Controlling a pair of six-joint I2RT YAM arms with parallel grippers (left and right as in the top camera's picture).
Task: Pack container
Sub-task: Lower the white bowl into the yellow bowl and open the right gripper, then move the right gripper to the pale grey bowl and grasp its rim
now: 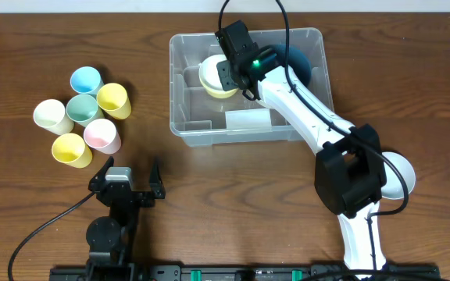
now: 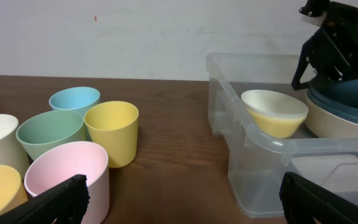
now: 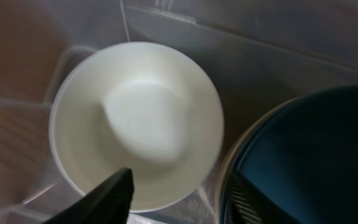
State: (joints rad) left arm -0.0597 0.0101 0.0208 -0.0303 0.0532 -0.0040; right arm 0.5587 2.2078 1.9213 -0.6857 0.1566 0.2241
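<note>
Large clear plastic rectangular container [image 1: 180,117], one, on the brown wooden table [image 1: 37,47]. It holds a pale yellow round bowl [image 1: 211,78] on the left, a dark blue round bowl [image 1: 301,66] on the right and a white label [image 1: 248,119] by the wall nearest my bases. My right gripper [image 1: 237,76] hangs over the yellow bowl. Pastel plastic cups, six, clustered left of the container: blue cup [image 1: 86,80], yellow cup [image 1: 113,99], green cup [image 1: 83,109], cream cup [image 1: 51,115], pink cup [image 1: 101,135], second yellow cup [image 1: 71,149]. My left gripper [image 1: 129,173] sits near them, fingers spread wide, empty. White round bowl [image 1: 401,173], one, beside my right arm.

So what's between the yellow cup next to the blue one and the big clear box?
Nothing, just bare brown table, in the overhead view, between that yellow cup and the container.
</note>
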